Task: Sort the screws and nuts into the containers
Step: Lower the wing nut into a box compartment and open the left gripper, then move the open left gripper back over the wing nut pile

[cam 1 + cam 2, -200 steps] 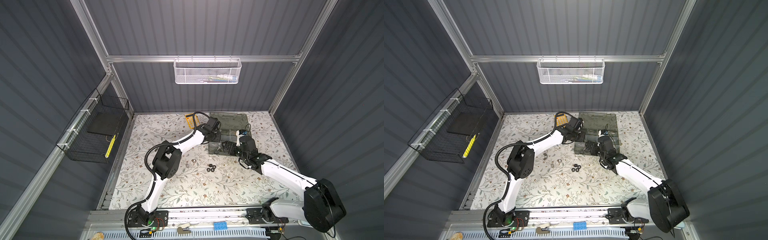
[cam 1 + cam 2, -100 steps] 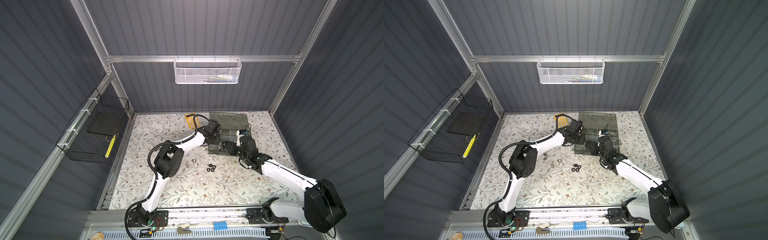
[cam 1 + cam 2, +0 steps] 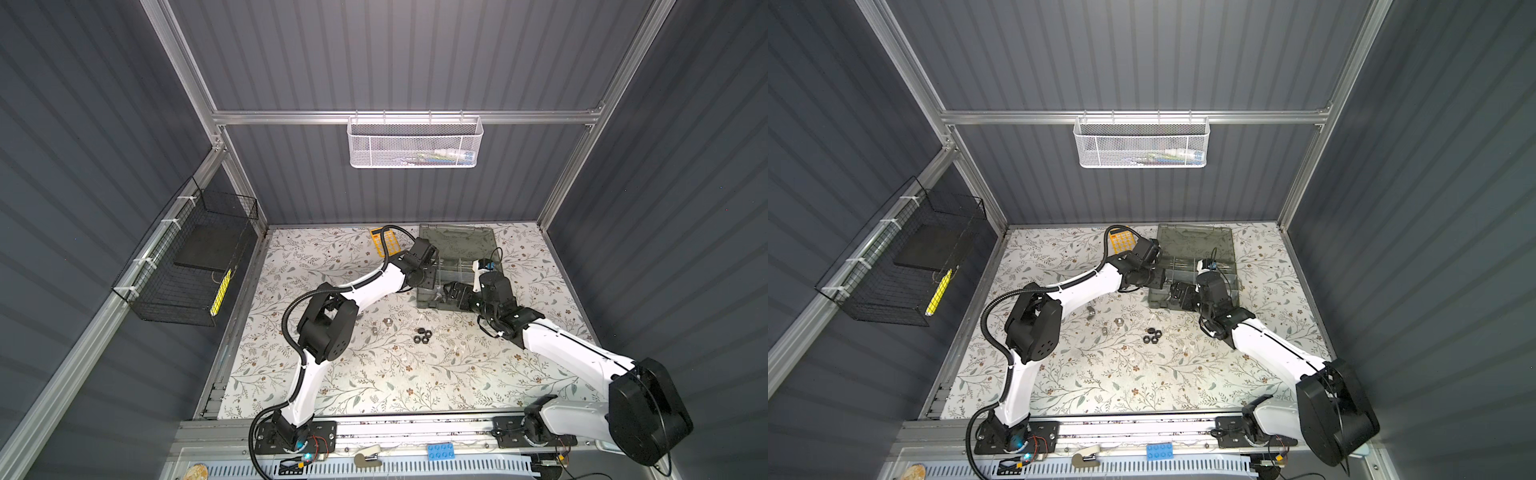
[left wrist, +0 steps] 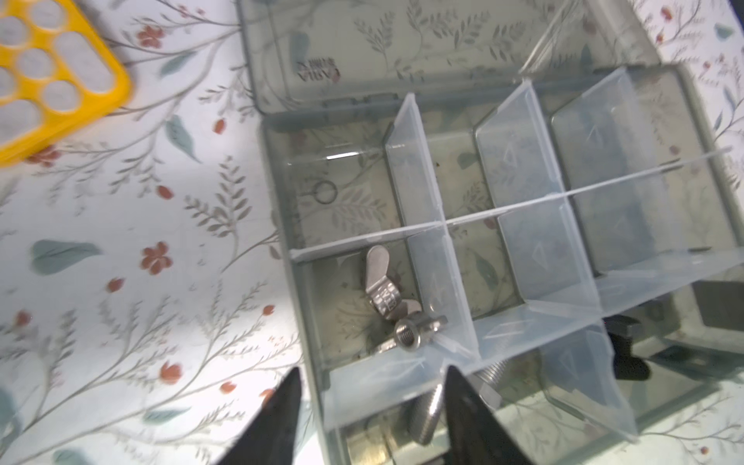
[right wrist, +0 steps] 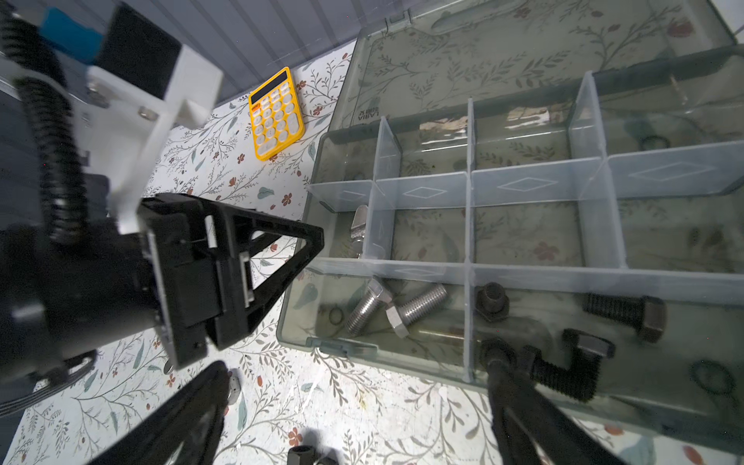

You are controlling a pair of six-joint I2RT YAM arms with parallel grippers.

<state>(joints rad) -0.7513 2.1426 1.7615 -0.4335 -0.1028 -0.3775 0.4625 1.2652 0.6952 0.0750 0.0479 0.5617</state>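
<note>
The smoky grey organizer box (image 3: 457, 266) (image 3: 1196, 257) lies open at the back, its containers split by clear dividers (image 4: 435, 225). My left gripper (image 4: 372, 374) is open with nothing held, straddling the box's left end wall. Two silver winged nuts (image 4: 382, 290) lie in the middle-row end compartment. Silver screws (image 5: 370, 306) fill the near corner compartment, and black screws (image 5: 624, 312) the one beside it. My right gripper (image 5: 354, 366) is open and empty at the box's near edge. Black nuts (image 3: 422, 334) and silver nuts (image 3: 387, 321) lie loose on the floral table.
A yellow calculator (image 3: 384, 241) (image 5: 275, 114) lies left of the box's lid. A white mesh basket (image 3: 415, 143) hangs on the back wall and a black wire basket (image 3: 195, 262) on the left wall. Both grippers crowd the box's near left corner.
My left arm has shifted slightly over the box's left end. The right arm has held still.
</note>
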